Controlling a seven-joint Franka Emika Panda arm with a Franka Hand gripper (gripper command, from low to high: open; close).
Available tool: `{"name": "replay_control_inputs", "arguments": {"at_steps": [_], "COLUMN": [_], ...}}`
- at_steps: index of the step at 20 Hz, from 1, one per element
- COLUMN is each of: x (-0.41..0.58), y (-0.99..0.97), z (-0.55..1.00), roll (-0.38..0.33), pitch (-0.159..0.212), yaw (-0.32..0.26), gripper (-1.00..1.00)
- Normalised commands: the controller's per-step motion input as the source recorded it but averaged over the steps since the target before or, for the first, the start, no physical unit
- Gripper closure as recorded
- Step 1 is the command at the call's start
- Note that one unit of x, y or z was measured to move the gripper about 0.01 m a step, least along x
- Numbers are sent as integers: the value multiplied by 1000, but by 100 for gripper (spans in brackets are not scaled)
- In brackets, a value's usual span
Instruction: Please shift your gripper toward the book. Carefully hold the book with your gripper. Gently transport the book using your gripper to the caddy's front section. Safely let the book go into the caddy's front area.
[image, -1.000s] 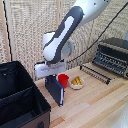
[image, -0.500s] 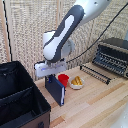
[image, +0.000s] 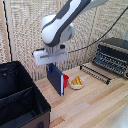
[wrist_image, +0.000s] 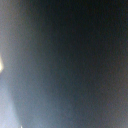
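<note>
My gripper (image: 51, 64) sits directly on top of the book (image: 56, 80), which hangs upright over the wooden table (image: 95, 100). From the exterior view I judge the grasp is done and I am lifting the book. I judge my fingers have closed on the book's top edge, under my white hand. The wrist view is a dark blur and settles nothing.

The book hangs just right of the caddy (image: 20, 100) in the exterior view, apart from its wall, with its lower end above the table. A red cup (image: 65, 79) is right behind it and a small bowl (image: 76, 85) holding something yellow is just beside that. A toaster oven (image: 112, 55) stands well off to the right.

The book's long axis runs vertically, top end under my hand. Its broad face looks toward the near left, and the thin lighter page edge faces the near right.

Still to do, I judge: finish the lift, carry left over the caddy wall, and release into the front section.
</note>
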Motion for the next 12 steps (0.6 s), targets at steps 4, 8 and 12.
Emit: {"name": "replay_control_inputs", "arguments": {"at_steps": [4, 8, 12], "x": [-76, -131, -96], "y": [41, 30, 81], "z": [807, 756, 696], "roll": [-13, -7, 0], "pitch": [2, -2, -15], "yaw": [-258, -284, -290], "gripper": [100, 100, 100]}}
